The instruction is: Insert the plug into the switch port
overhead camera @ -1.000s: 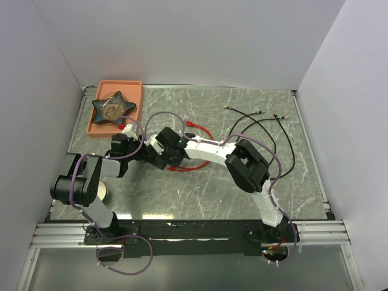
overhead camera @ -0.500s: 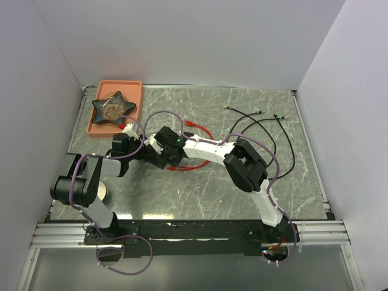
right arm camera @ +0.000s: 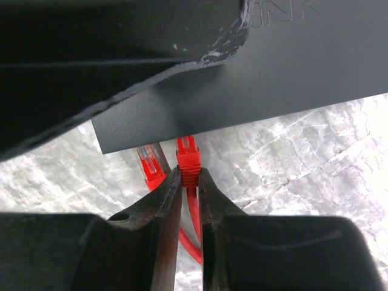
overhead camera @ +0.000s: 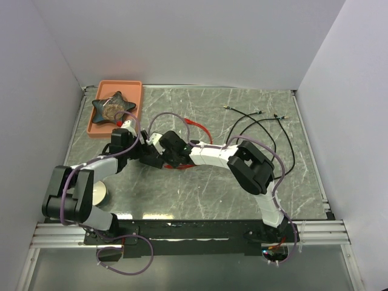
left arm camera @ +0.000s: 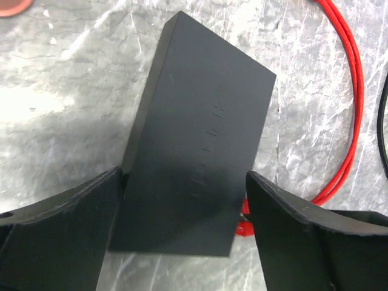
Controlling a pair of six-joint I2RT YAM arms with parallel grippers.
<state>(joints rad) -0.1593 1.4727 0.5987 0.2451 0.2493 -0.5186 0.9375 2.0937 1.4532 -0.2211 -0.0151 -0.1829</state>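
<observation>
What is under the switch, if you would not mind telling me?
Table shows around the switch; a red plug and another meet its edge. Whether they run beneath it or into ports is covered.

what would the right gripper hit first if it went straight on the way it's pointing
The switch. The right gripper points at its near edge, and the red plug in the gripper sits right at that edge, seemingly at a port. Depth is hard to judge, but nothing else shows between.
</observation>
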